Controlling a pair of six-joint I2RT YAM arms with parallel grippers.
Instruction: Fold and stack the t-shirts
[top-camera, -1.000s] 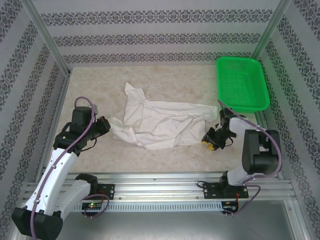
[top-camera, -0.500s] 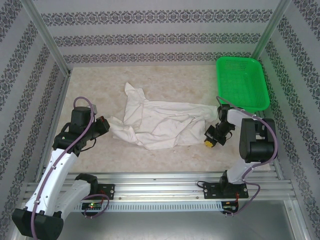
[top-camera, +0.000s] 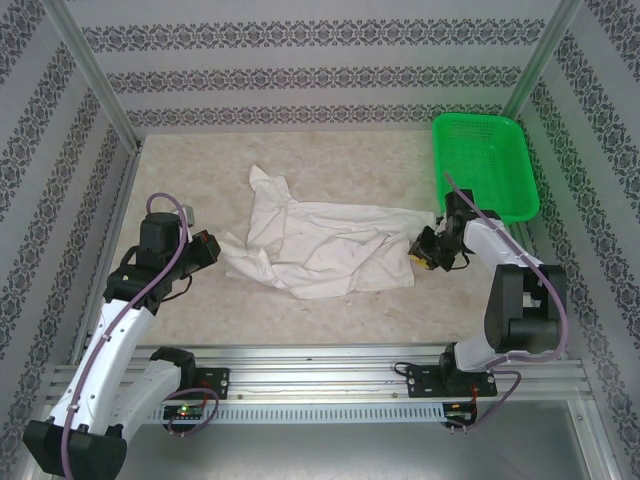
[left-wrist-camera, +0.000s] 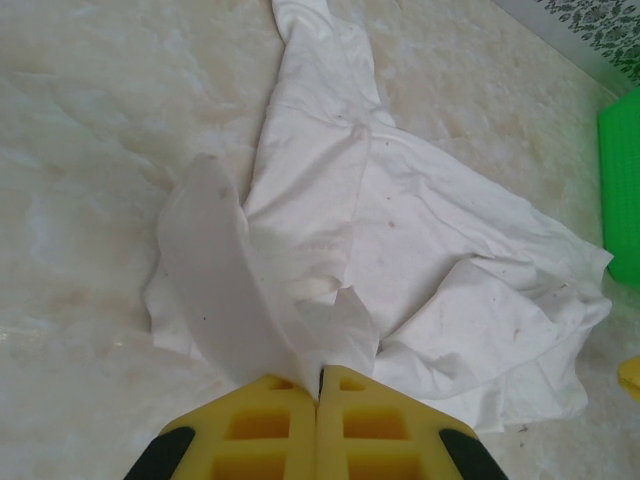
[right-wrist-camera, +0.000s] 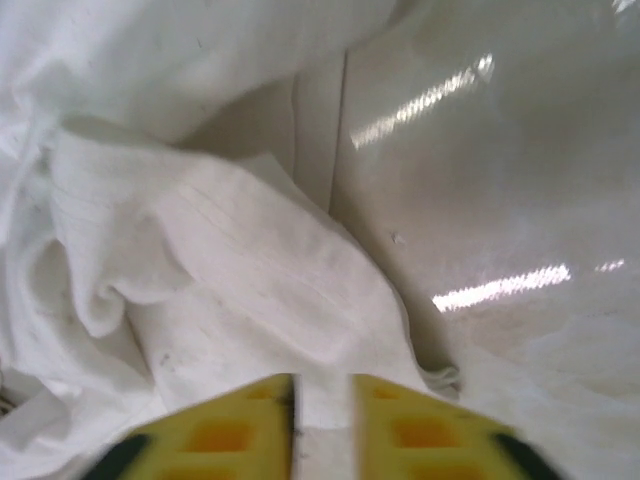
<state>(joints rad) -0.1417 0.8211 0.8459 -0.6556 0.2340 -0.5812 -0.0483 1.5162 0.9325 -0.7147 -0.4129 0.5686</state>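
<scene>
Leftward, left end effector pinches t-shirt edge; open table around.

White t-shirt, green basket, beige marbled table

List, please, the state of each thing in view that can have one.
t-shirt: unfolded, crumpled on the table.
green basket: upright, empty.
left gripper: shut on the t-shirt's left edge.
right gripper: jaws narrowly apart at the t-shirt's right edge, grip unclear.
</scene>
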